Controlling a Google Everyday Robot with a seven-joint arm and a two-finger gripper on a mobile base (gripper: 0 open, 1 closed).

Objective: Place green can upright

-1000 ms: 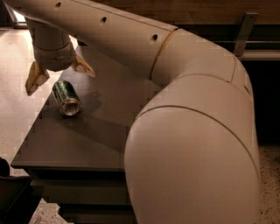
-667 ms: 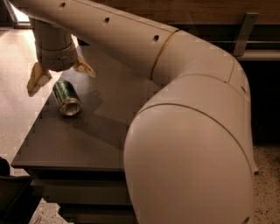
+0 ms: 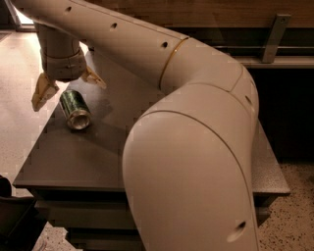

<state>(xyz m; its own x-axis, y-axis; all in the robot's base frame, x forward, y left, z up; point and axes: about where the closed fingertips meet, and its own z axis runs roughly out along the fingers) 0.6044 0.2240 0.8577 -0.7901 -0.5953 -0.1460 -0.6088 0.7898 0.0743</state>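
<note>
Your fingers [image 3: 43,92] are spread wide apart and hold nothing: one pale fingertip hangs at the left edge of the frame, the other points to the right. The gripper [image 3: 68,93] sits in the upper left of the frame, just above the far end of the green can [image 3: 74,109], with a finger to either side of it. You cannot tell from here whether either one touches the metal.

The green can lies on its side in the left part of the frame, near the left edge of the grey table [image 3: 73,162]. Its silver end faces down and toward the camera, and its dark green body points up toward the gripper.

The arm [image 3: 196,147] fills most of the view. It runs from the upper left across the top, and its big rounded elbow covers the middle and right of the table. Pale speckled floor [image 3: 14,112] shows at the left. A wooden wall [image 3: 196,12] runs along the top of the frame, with a metal bracket [image 3: 274,37] at the upper right.
</note>
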